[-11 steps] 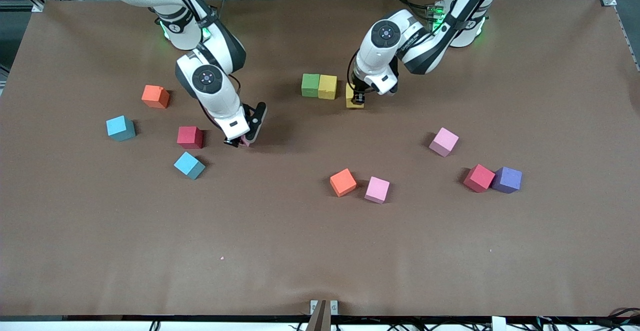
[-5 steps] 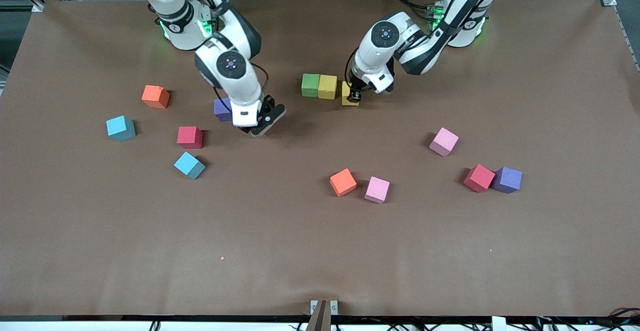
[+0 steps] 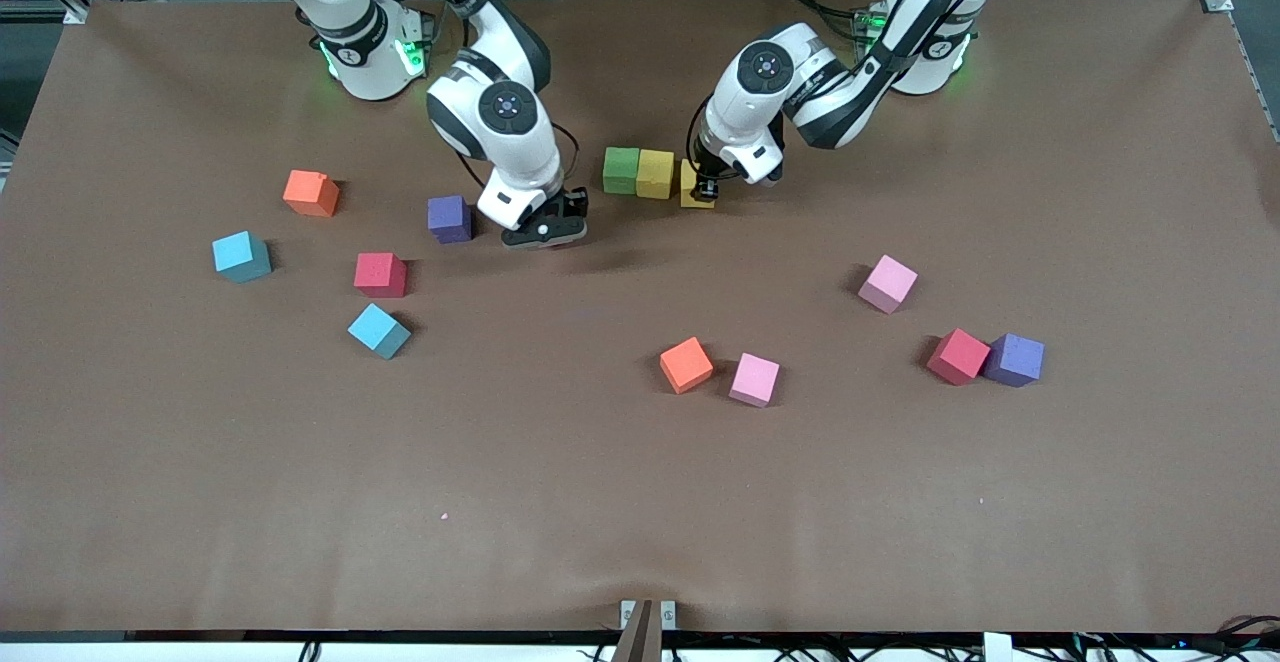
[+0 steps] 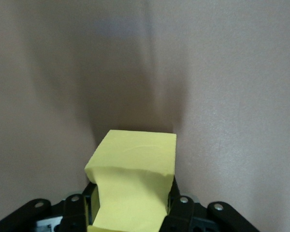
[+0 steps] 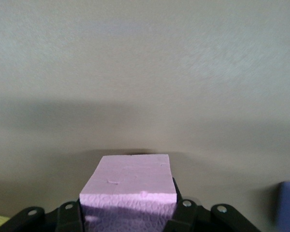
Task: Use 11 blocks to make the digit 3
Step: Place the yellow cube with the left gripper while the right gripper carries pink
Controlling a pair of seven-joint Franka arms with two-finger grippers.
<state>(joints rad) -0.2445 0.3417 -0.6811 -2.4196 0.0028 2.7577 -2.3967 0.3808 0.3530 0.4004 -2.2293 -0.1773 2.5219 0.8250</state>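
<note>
A green block (image 3: 621, 170) and a yellow block (image 3: 656, 173) sit touching in a row on the table. My left gripper (image 3: 704, 188) is shut on a second yellow block (image 3: 692, 186), held low and close beside the first; in the left wrist view this block (image 4: 135, 174) fills the left gripper (image 4: 130, 212). My right gripper (image 3: 545, 229) hangs over the table between a purple block (image 3: 450, 218) and the green one. It is shut on a pink block (image 5: 130, 179), which shows only in the right wrist view, inside the right gripper (image 5: 130, 212).
Loose blocks lie around. Toward the right arm's end: orange (image 3: 311, 192), red (image 3: 380, 274), two cyan (image 3: 241, 256) (image 3: 378, 330). Nearer the camera: orange (image 3: 686, 364), pink (image 3: 754, 379). Toward the left arm's end: pink (image 3: 887, 283), red (image 3: 958, 355), purple (image 3: 1014, 359).
My right gripper has lifted the pink block from beside the red block and carried it toward the green block, uncovering the purple block. My left gripper has slid its yellow block toward the row.
</note>
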